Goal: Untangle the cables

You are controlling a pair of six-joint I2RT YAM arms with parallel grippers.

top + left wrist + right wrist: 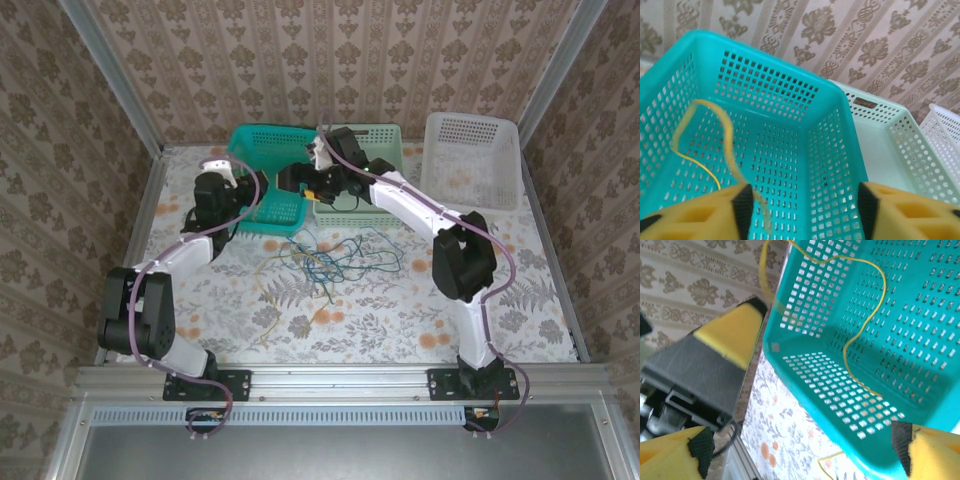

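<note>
The cables (335,258) lie in a loose blue, dark and yellow tangle on the flowered table, in front of the baskets. One yellow cable (726,134) loops down inside the teal basket (835,150); its lower stretch is blurred and passes just beside my left gripper's left pad (742,207), not clamped. My left gripper (802,210) hangs open over the teal basket (262,150). My right gripper (802,455) is open by that basket's outer wall (840,405), and the yellow cable (865,340) snakes across its floor. In the top view my left gripper (245,192) and right gripper (305,187) face each other across the basket.
A light green basket (372,205) stands right of the teal one, and a white basket (470,160) sits at the back right. A strand of yellow cable (262,295) trails toward the table's front. Patterned walls close in the back and sides.
</note>
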